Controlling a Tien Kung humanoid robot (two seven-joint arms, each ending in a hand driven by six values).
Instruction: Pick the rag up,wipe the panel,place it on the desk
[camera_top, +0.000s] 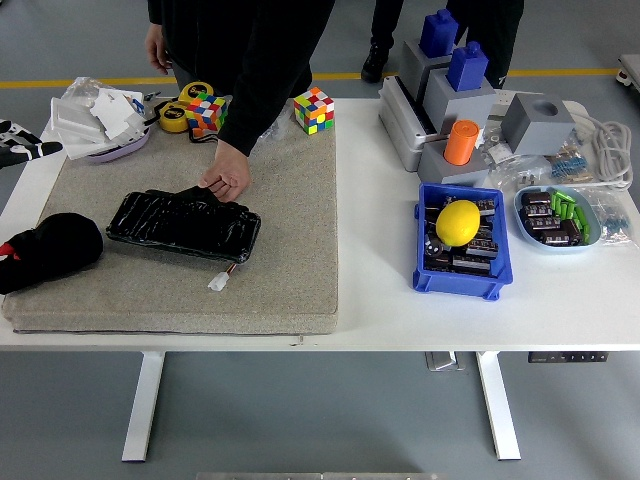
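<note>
1. On the grey mat (290, 200) covering the left half of the white table (400, 310), a black panel (184, 223) lay flat while a person's hand (227, 181) pressed down on its far edge, steadying it.
2. At the picture's left edge, the robot's left hand (22, 140) hung above the table's far-left corner, near a dish of crumpled white paper (100, 115); too little of it showed to tell how its fingers were set or whether it held anything.
3. A dark bundle that looked like the rag (50, 250) sat on the mat's left edge, just left of the panel and apart from it.
4. The robot's right hand was out of view.
5. The job appeared to be at its first step, the rag not yet picked up.
6. The next move would call for the left hand to drop towards the rag and close around it, keeping clear of the person's hand on the panel.
</note>
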